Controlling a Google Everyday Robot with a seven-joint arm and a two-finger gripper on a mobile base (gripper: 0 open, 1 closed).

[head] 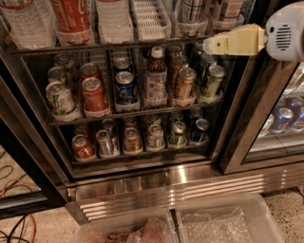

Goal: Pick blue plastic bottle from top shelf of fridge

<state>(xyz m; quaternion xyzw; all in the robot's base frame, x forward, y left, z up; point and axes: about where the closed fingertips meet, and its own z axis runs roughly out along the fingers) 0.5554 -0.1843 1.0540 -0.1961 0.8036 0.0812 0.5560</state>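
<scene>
The blue plastic bottle [192,10] stands at the right of the top shelf [151,19]. Only its lower part with the plaid label shows; the rest is cut off by the top edge. A second, similar bottle [228,8] stands just right of it. My gripper [208,46], cream coloured on a white wrist [285,31], reaches in from the upper right. Its tip is at the front rail of the top shelf, just below and slightly right of the plaid bottle, not touching it. The fridge [190,187] stands with its door open.
On the top shelf stand a red Coca-Cola bottle [71,14] and clear bottles [114,19]. Lower racks hold several cans and a brown bottle with a white cap [156,76]. A black door frame [242,123] is at the right. Clear plastic bins [228,223] lie on the floor.
</scene>
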